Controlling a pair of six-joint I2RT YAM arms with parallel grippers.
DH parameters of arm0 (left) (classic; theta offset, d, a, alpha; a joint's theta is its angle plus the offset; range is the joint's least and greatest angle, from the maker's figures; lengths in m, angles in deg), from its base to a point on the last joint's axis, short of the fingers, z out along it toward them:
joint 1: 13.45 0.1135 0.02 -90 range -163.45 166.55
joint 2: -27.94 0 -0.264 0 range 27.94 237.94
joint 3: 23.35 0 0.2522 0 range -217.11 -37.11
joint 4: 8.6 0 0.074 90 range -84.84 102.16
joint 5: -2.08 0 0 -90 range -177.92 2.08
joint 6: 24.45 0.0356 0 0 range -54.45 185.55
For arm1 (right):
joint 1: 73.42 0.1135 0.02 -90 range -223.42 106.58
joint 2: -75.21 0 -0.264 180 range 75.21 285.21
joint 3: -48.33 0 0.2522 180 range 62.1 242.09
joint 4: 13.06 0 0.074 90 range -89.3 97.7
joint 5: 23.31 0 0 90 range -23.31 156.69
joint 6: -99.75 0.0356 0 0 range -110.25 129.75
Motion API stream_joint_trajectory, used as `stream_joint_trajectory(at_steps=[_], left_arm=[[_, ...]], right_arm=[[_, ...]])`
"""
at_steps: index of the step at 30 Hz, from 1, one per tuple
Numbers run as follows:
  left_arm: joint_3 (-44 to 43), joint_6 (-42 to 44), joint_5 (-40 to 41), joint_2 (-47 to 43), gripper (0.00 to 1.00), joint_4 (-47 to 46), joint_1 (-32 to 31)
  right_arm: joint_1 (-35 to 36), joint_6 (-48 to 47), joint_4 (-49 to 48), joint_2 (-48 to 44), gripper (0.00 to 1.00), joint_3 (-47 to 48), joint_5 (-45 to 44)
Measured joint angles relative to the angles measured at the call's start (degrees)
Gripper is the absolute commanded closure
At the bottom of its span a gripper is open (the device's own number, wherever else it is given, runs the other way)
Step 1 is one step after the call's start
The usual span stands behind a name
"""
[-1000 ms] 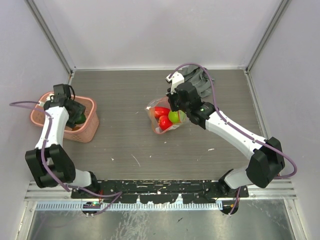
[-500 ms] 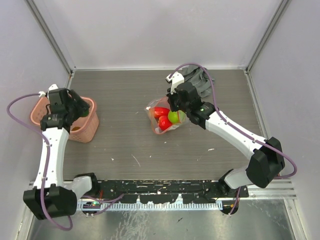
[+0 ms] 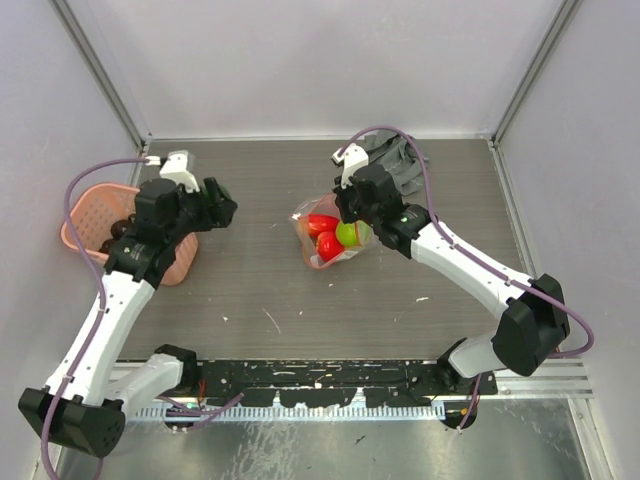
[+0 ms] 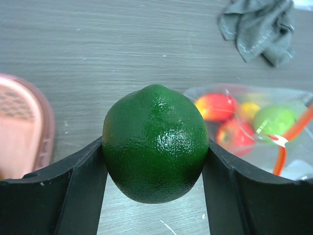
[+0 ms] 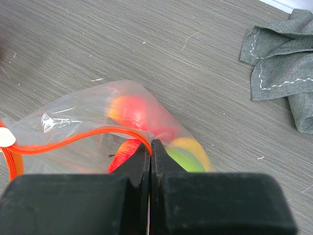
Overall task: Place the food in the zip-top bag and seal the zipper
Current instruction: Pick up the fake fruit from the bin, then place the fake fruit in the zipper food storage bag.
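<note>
The left gripper (image 4: 155, 147) is clamped on 1 dark green fruit (image 4: 155, 129), held near the pink basket (image 3: 172, 266) and well apart from the zip-top bag (image 3: 330, 242). Its zipper (image 5: 73, 140) is pinched by the closed right gripper (image 5: 150, 147), seemingly to hold the mouth open.

A: Is the light even here?
B: Yes, bright and soft, coming from above; shadows on the table (image 3: 300, 290) are faint.
A: Any glare?
B: Small dull highlights on the green fruit (image 4: 155, 142), and the clear bag (image 5: 73, 115) shines a little. Focus is good.
</note>
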Motion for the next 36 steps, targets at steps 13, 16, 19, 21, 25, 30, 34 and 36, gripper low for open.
stream_joint_trajectory(at_steps=[13, 16, 19, 21, 25, 30, 34, 36], left_arm=[[8.9, 15.3, -4.7, -3.0, 0.84, -16.6, -19.8], [9.7, 20.0, -6.5, -2.6, 0.83, -19.6, -24.5], [9.6, 24.2, -8.5, -1.3, 0.83, -22.6, -27.7], [9.3, 27.1, -9.9, 0.2, 0.83, -23.9, -29.4], [7.9, 35.0, -12.6, 5.1, 0.87, -24.7, -33.6], [5.5, 43.3, -15.7, 10.8, 0.91, -24.6, -37.0], [3.9, 47.8, -16.4, 14.3, 0.87, -24.7, -37.1], [3.5, 49.3, -16.1, 15.4, 0.87, -24.7, -37.0]], right_arm=[[0.0, 0.0, 0.0, 0.0, 0.99, 0.0, -0.1], [0.0, 0.0, 0.1, 0.0, 0.99, 0.0, -0.1], [0.0, 0.0, 0.1, 0.0, 0.99, 0.0, -0.1], [0.0, 0.0, 0.1, 0.0, 0.99, 0.0, -0.1], [0.0, 0.0, 0.2, 0.0, 0.99, 0.0, -0.1], [0.0, 0.0, 0.2, 0.0, 0.99, 0.0, -0.1], [0.0, 0.0, 0.2, 0.0, 0.99, 0.0, -0.1], [0.0, 0.0, 0.2, 0.0, 0.99, 0.0, -0.1]])
